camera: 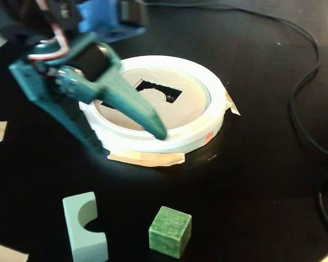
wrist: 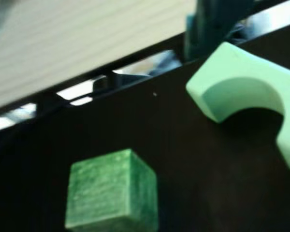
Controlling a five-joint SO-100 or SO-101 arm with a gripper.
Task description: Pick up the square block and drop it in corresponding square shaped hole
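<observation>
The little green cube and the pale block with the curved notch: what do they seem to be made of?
The green cube looks like wood under a thin green stain: its faces are mottled and streaky in the wrist view, with worn, lighter edges. The pale mint block could be painted wood or dense foam. Its surface is smooth, matte and even, with no grain showing, so the look leaves it open.

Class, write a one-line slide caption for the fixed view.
Open teal gripper hangs over the white-rimmed round board, while the green cube and notched mint block wait on the black table.
</observation>
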